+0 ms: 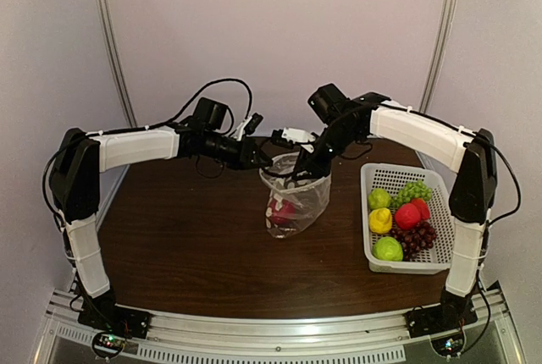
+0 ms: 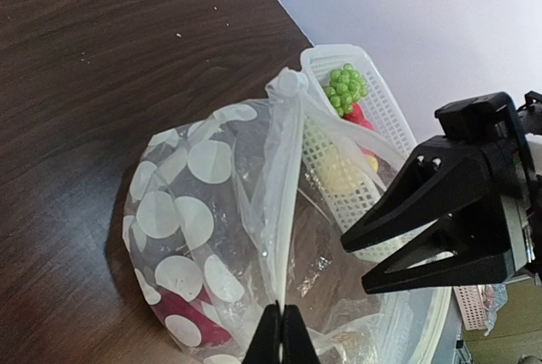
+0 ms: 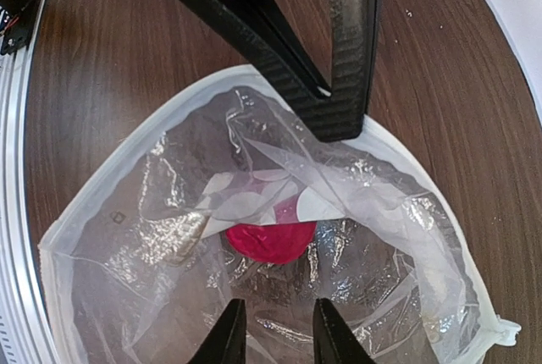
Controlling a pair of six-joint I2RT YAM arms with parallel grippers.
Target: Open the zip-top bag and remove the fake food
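Observation:
The zip-top bag [image 1: 293, 199], clear with white dots, stands open at the table's centre. My left gripper [image 1: 269, 159] is shut on the bag's rim and holds it up; the left wrist view shows the fingers pinched on the white zip strip [image 2: 282, 317]. My right gripper [image 1: 306, 165] is open and empty, its fingers apart just inside the bag's mouth [image 3: 275, 317]. A pink-red fruit [image 3: 271, 241] lies at the bottom of the bag, partly under a fold of dotted plastic. It also shows through the bag's wall in the left wrist view [image 2: 182, 313].
A white perforated basket [image 1: 440, 182] stands at the right. It holds green grapes [image 1: 413, 190], a green fruit [image 1: 378, 199], a yellow lemon [image 1: 380, 221], a red fruit [image 1: 408, 215], purple grapes [image 1: 417, 236] and another green fruit [image 1: 388, 249].

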